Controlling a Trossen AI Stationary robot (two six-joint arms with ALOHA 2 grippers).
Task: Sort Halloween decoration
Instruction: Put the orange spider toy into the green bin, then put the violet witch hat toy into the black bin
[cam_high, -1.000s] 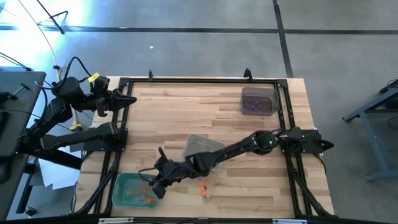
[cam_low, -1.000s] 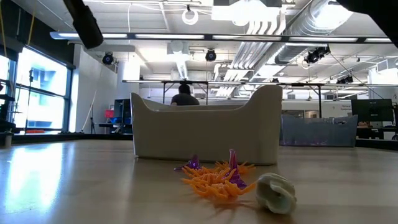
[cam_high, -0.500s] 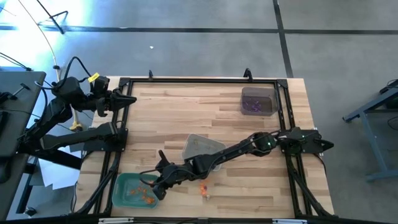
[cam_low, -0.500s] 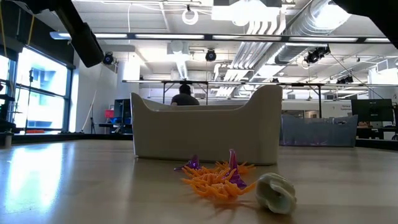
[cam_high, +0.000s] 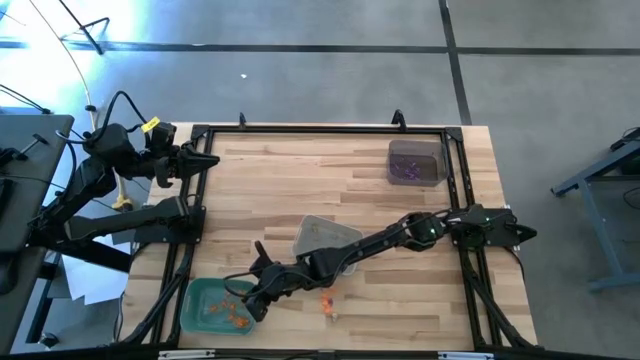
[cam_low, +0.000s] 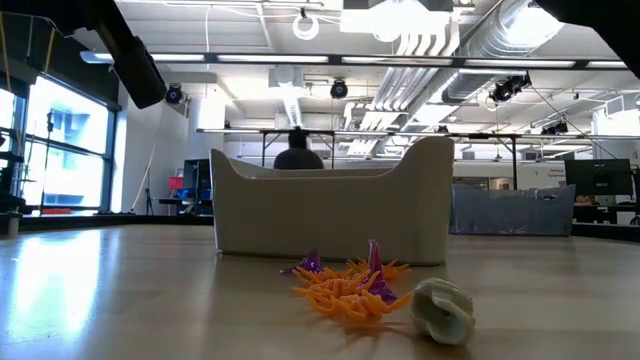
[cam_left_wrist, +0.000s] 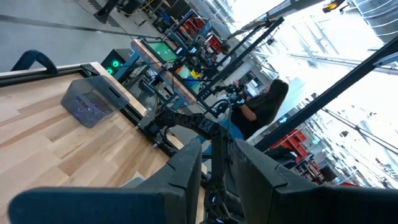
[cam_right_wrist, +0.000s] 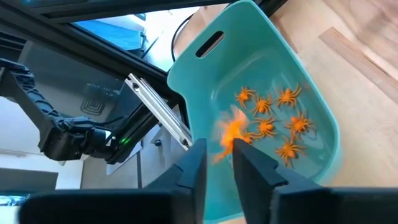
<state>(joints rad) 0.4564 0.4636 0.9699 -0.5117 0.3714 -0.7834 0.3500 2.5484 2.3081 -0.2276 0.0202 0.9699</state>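
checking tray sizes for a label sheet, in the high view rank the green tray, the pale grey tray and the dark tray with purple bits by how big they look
1. green tray, though the right gripper covers one corner
2. pale grey tray, partly hidden under the right arm, so it may match the green one
3. dark tray with purple bits, clearly the smallest

Right arm (cam_high: 380, 240) stretches across the table (cam_high: 300, 180), passing over the grey tray (cam_high: 318, 237), its pincer (cam_high: 248, 297) over the green tray (cam_high: 205, 308), blocking that diagonal. Small pile of orange and purple trinkets (cam_high: 327, 303) lies just beside the grey tray, green tray well apart from it. Bare wood between grey tray and the dark tray (cam_high: 415, 162); left pincer (cam_high: 205, 160) parked at the table edge, far from the grey tray.
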